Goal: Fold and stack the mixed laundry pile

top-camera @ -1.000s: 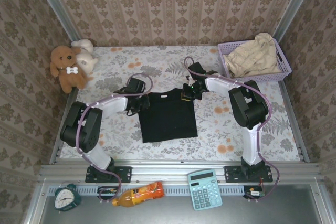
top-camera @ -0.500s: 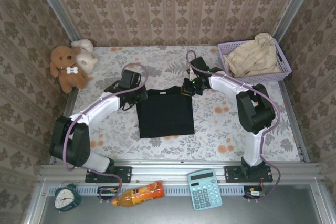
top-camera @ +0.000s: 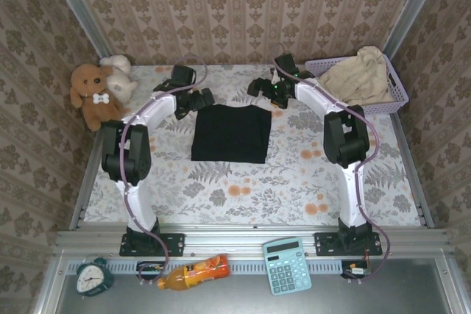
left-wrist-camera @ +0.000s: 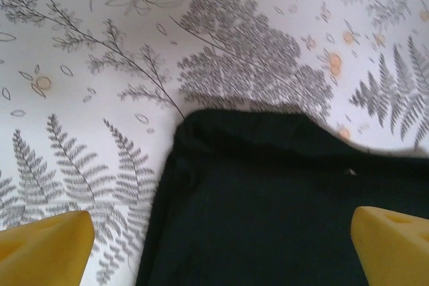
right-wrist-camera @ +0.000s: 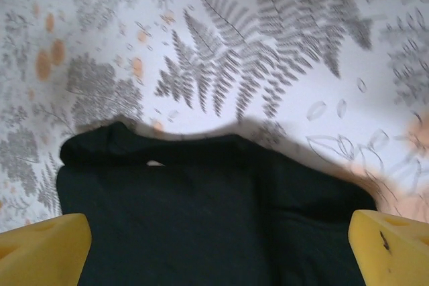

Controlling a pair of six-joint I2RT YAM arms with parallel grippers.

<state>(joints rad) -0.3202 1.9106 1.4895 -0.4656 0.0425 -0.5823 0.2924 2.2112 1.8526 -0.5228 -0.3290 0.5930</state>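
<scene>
- Seen from above, a black garment lies folded into a flat, roughly square shape on the floral tabletop, near the middle and towards the far side.
- The left claw sits just past the garment's far left corner. The right claw sits just past its far right corner.
- In the left wrist view, the left claw is spread wide. Its yellow fingertips are at the bottom corners of the frame, and the black cloth lies between them, not pinched.
- In the right wrist view, the right claw is likewise spread wide over the garment's folded edge and holds nothing.
- A pale beige garment is heaped, crumpled, in a lavender mesh basket at the far right corner of the tabletop.
- Brown and cream plush toys sit at the far left corner, well apart from the garments.
</scene>
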